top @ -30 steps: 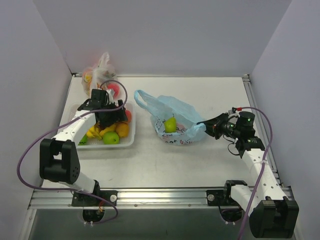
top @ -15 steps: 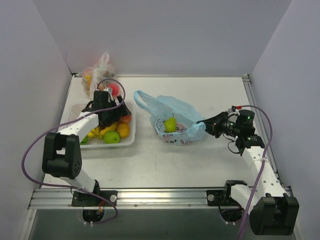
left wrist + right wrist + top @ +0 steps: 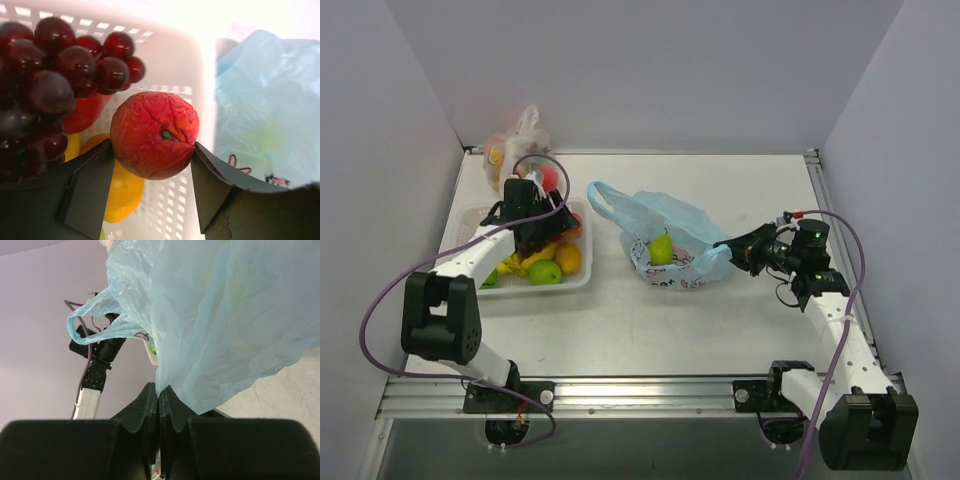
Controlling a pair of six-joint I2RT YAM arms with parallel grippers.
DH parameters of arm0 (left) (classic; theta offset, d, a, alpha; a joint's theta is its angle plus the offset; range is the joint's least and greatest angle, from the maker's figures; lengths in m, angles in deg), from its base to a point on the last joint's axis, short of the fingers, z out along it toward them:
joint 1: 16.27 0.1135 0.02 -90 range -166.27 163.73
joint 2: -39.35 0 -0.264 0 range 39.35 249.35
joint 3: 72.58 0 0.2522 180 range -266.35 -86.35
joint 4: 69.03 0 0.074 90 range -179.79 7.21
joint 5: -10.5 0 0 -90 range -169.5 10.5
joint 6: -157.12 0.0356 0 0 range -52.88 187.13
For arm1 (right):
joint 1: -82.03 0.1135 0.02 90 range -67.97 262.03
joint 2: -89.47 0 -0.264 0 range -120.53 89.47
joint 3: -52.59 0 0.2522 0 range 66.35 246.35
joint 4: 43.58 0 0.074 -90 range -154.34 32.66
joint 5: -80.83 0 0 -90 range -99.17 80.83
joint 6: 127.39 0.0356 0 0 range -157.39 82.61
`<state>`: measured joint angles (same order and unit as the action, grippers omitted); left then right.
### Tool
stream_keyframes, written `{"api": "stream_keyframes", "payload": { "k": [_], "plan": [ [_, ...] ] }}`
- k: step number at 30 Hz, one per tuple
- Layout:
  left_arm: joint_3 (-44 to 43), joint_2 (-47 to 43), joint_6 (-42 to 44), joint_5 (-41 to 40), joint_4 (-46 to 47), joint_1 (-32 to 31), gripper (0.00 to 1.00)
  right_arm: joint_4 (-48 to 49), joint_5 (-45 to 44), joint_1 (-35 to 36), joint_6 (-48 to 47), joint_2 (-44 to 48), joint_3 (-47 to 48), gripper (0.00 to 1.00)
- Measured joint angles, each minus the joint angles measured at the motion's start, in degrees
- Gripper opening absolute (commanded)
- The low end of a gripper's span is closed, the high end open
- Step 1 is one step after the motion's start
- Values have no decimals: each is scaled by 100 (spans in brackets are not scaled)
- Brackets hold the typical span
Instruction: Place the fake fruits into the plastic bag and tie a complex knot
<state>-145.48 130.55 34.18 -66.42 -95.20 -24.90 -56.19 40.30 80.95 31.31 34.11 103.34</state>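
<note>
My left gripper (image 3: 152,152) is shut on a red fruit (image 3: 152,127) and holds it over the white basket (image 3: 175,60), beside dark purple grapes (image 3: 50,65). In the top view this gripper (image 3: 548,232) is over the back right part of the basket (image 3: 578,283), which holds a green apple (image 3: 545,272), an orange fruit (image 3: 567,259) and bananas (image 3: 513,265). The light-blue plastic bag (image 3: 670,225) lies open mid-table with a green fruit (image 3: 661,248) inside. My right gripper (image 3: 730,246) is shut on the bag's right edge, as the right wrist view (image 3: 159,394) shows. No knot shows.
A clear-wrapped bundle of orange and red fruits (image 3: 520,148) stands at the back left, behind the basket. Grey walls close in the table on three sides. The bag's free loop handle (image 3: 603,197) points toward the basket.
My left gripper has shifted slightly toward the back right of the basket. The right arm and the bag have stayed in place.
</note>
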Motion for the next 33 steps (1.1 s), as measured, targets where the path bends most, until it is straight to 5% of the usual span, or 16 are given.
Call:
{"api": "stream_keyframes", "payload": {
  "k": [15, 20, 26, 32, 33],
  "plan": [
    [-409, -2509, 1384, 977, -841, -35, 54, 7, 0, 2, 90, 2, 0, 0],
    [-693, -2988, 2214, 1862, -927, -857, 54, 44, 0, 7, 151, 2, 0, 0],
    [-876, -2605, 3121, 1709, -1123, -2461, 65, 83, -20, 7, 232, 2, -2, 0],
    [-1853, -981, 3550, 1032, -1222, -3139, 75, 149, -63, 4, 330, 7, -2, 0],
    [-1991, -752, 3604, 925, -1239, -3154, 87, 142, -68, 4, 330, 15, -2, 0]
  ]
}}
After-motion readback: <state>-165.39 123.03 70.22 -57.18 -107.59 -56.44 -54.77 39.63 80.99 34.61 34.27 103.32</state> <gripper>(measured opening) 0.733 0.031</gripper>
